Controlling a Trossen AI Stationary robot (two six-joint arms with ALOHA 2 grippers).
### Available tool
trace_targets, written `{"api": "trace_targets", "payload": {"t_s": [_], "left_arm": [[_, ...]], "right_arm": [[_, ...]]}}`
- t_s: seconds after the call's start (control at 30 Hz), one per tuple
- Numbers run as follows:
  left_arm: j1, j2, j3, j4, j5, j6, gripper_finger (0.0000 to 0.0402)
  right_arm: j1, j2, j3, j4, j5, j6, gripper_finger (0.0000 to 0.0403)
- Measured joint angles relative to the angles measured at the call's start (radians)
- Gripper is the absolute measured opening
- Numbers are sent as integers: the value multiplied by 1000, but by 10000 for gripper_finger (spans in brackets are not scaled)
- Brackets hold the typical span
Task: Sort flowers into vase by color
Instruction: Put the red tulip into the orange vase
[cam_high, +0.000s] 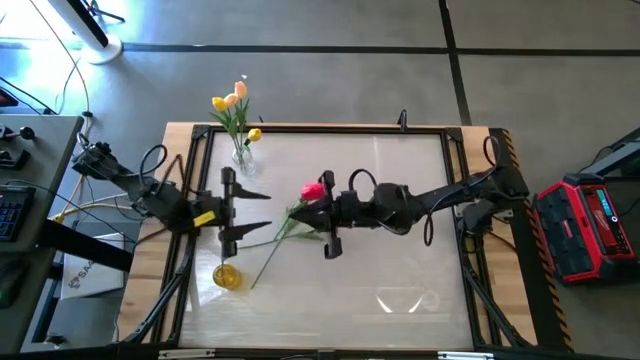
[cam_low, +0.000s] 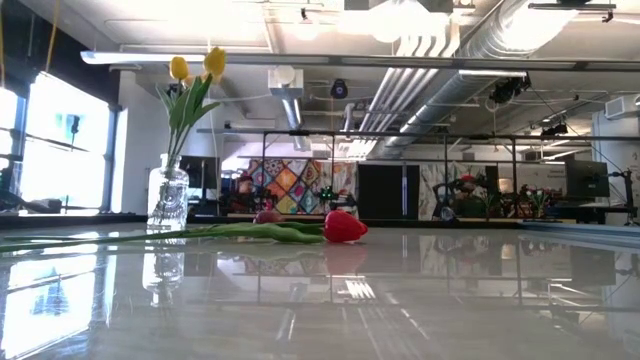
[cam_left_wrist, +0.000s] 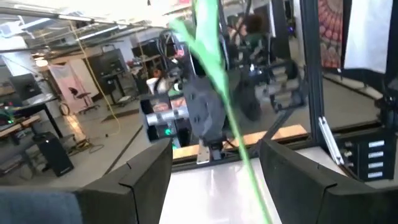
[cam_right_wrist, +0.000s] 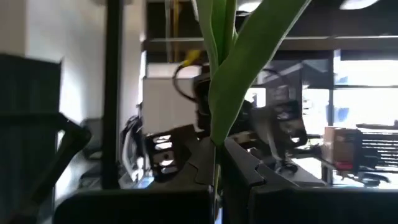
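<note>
The right gripper pinches a red tulip's stem while the left gripper waits spread open; next comes a handover.

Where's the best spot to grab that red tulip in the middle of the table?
Probably its thin green stem, a little behind the red tulip head, coming from above, fingers across it. The right gripper already pinches another tulip's stem; the left gripper is open nearby.
</note>
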Motion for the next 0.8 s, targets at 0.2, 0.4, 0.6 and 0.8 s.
{"api": "trace_targets", "payload": {"t_s": [0.2, 0.4, 0.6, 0.8], "left_arm": [[67, 67, 44, -1, 205, -90, 227], [100, 120, 64, -11, 320, -134, 227], [129, 132, 68, -19, 321, -171, 225], [159, 131, 68, -37, 320, -195, 168]], "right_arm": [[-1, 0, 98, -205, -65, -18, 0], [3, 0, 107, -226, -66, -30, 0], [3, 0, 107, -226, -69, -30, 0], [3, 0, 107, -227, -80, -30, 0]]}}
